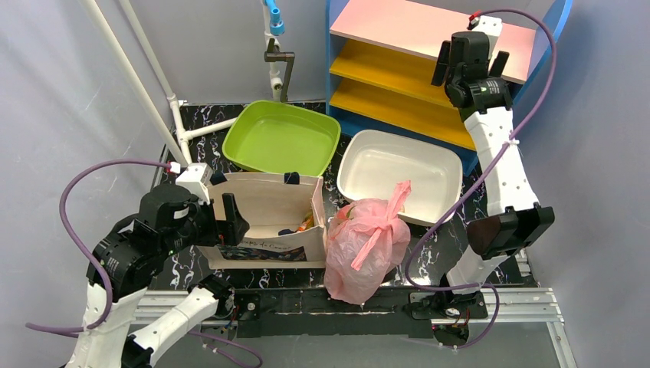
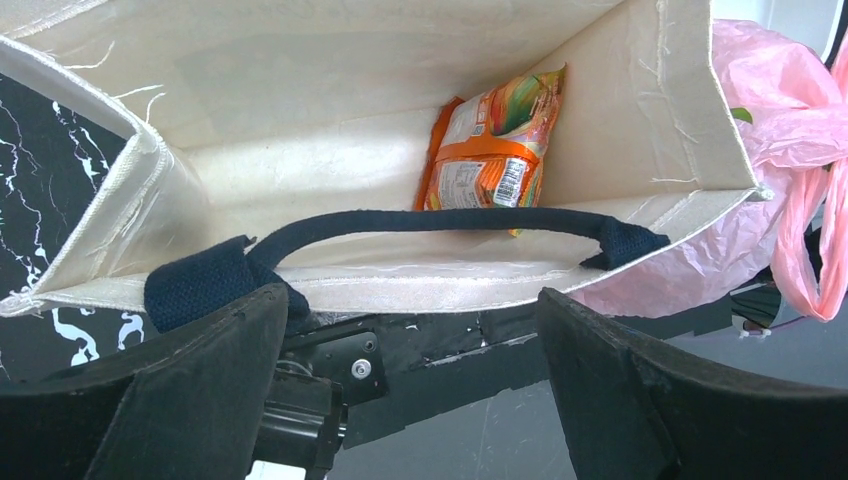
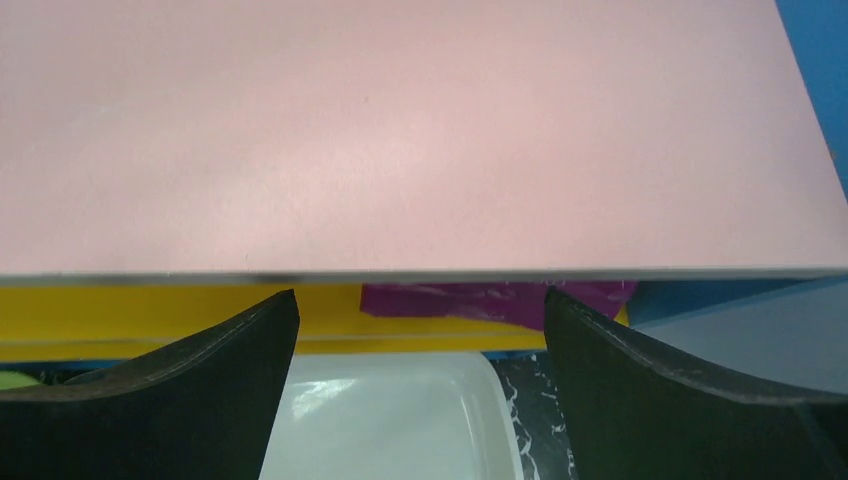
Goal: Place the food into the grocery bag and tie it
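Black marbled table (image 1: 182, 270) | your left claw (image 2: 408, 305), spread, nearer: grocery bag (image 1: 360, 249) at its 3 o'clock | right claw (image 3: 420, 300) spread, far off.

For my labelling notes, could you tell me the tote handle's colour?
The handle is dark navy, clearest in the left wrist view.

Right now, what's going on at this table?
The pink grocery bag sits bulging near the front of the table, its handles apparently knotted on top. Neither arm holds anything. The left gripper hangs open right at the dark handle of the beige canvas tote, which has an orange snack packet inside. The right gripper is open too, raised by the pink shelf, well away from the bag.
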Robot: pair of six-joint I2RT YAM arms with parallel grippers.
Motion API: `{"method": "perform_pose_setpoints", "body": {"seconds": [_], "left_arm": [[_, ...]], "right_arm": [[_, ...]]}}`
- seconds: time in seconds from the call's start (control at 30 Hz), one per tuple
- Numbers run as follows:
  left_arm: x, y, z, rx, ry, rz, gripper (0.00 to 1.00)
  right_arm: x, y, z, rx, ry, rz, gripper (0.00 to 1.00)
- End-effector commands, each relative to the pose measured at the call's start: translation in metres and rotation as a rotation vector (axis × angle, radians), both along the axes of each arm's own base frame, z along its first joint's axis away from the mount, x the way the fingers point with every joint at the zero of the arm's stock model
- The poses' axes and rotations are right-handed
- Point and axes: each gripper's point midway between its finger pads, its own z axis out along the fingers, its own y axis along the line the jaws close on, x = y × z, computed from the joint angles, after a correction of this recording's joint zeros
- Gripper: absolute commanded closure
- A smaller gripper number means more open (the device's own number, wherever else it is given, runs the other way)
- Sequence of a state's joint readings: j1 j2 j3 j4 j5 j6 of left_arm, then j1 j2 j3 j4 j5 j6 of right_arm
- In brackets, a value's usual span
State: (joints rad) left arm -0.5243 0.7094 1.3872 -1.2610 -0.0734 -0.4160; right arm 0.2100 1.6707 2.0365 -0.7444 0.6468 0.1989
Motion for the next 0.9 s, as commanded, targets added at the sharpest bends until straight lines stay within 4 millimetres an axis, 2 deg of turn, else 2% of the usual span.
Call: {"method": "perform_pose_setpoints", "body": {"seconds": [0.0, 0.4, 0.63, 0.7, 0.87], "left_arm": [[0.005, 0.005, -0.003, 0.009, -0.017, 0.035, 0.05], [0.013, 0.007, -0.008, 0.025, -0.027, 0.065, 0.05], [0.018, 0.005, -0.008, 0.026, -0.030, 0.070, 0.05], [0.019, 0.004, -0.007, 0.027, -0.029, 0.070, 0.05], [0.021, 0.004, -0.007, 0.032, -0.027, 0.071, 0.05]], "right_arm": [[0.018, -0.016, 0.032, -0.045, -0.144, -0.079, 0.02], [0.038, -0.022, 0.001, -0.095, -0.153, -0.106, 0.03], [0.043, -0.039, -0.017, -0.117, -0.143, -0.152, 0.08], [0.043, -0.043, -0.020, -0.109, -0.143, -0.155, 0.11], [0.038, -0.055, -0.027, -0.092, -0.132, -0.176, 0.33]]}}
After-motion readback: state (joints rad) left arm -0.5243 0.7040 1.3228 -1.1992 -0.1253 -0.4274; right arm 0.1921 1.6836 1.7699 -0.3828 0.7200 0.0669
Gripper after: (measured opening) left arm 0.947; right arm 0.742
